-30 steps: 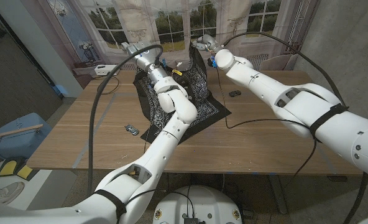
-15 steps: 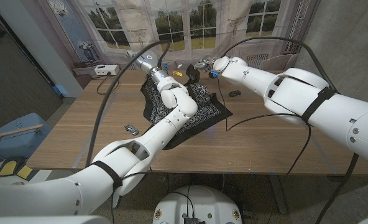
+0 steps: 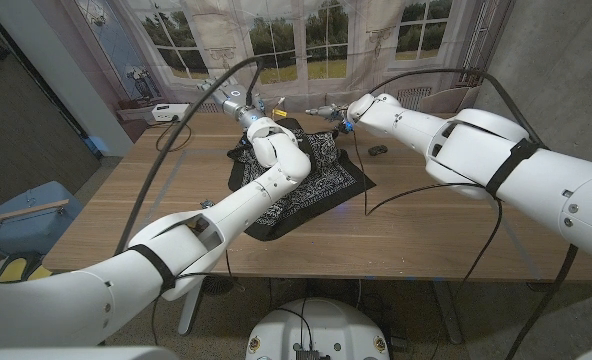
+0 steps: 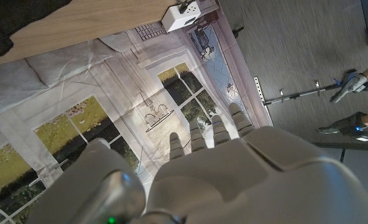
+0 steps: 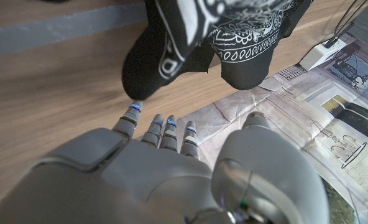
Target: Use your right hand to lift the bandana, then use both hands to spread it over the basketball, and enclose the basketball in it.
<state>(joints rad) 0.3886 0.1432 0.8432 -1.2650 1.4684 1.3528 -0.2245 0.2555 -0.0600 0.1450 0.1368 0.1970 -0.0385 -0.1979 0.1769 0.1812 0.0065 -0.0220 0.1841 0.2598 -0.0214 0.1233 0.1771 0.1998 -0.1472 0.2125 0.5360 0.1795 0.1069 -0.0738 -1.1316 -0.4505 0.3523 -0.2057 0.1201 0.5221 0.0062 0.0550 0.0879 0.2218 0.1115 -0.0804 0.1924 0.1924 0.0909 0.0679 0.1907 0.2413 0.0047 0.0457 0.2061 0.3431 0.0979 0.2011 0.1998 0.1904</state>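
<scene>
1. The wooden worktop (image 3: 156, 215) takes up most of the head view, with both white arms reaching across it to the far side.
2. The bandana (image 3: 311, 180) is black with a white paisley print. It's draped over a lump at the far middle of the worktop, and its near corner lies flat on the wood. The basketball isn't visible as such, so I can't tell if that's what's under the cloth.
3. The left hand (image 3: 238, 100) is up at the far edge, just beside the bandana's far-left side. In the left wrist view its fingers (image 4: 199, 138) point side by side out toward a printed window backdrop (image 4: 109, 124) with nothing between them, so they look straight and close together, holding nothing.
4. The right hand (image 3: 328, 108) is at the bandana's far-right side. The right wrist view shows its fingers (image 5: 159, 129) stretched out next to each other, tips just short of a hanging fold of the cloth. I can't tell if any of them touch it.
5. A small white box (image 3: 163, 113) sits on the far-left edge of the worktop.
6. A little dark object (image 3: 377, 150) lies to the right of the bandana; too small to identify.
</scene>
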